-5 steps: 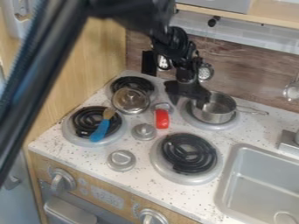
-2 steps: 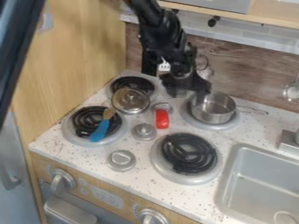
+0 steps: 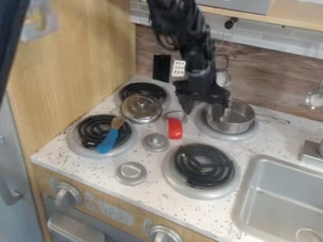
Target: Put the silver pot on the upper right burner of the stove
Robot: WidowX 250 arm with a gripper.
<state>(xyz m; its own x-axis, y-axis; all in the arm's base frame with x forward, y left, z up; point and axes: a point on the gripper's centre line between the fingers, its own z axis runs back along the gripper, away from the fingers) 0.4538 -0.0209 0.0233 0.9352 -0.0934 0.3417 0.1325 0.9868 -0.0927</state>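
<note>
silver pot [image 3: 231, 123]: is sitting upright on the upper right burner [image 3: 233, 137], its thin handle [image 3: 284, 121] pointing toward three o'clock.
gripper [image 3: 202, 113]: is hanging at the pot's ten o'clock side, opened wide, one finger outside the pot and the other by the rim; it seems to be holding nothing, though the dark shapes are making contact hard to judge.
metal wall: is suggesting a light, stiff, sturdy body, smooth enough to be slipping under loose pads.
rim: is offering the best pinch at ten o'clock; the handle would be letting the pot twist.
lid [image 3: 140, 108]: is lying toward nine o'clock from the pot, round and see-through, edged in shiny metal.
red piece [image 3: 174, 128]: is resting between eight and nine o'clock, smooth and blocky.
blue utensil [image 3: 108, 141]: is lying farther out that way, its head looking like wood.
stovetop [image 3: 151, 163]: is spreading pale and speckled around ridged black coils.
</note>
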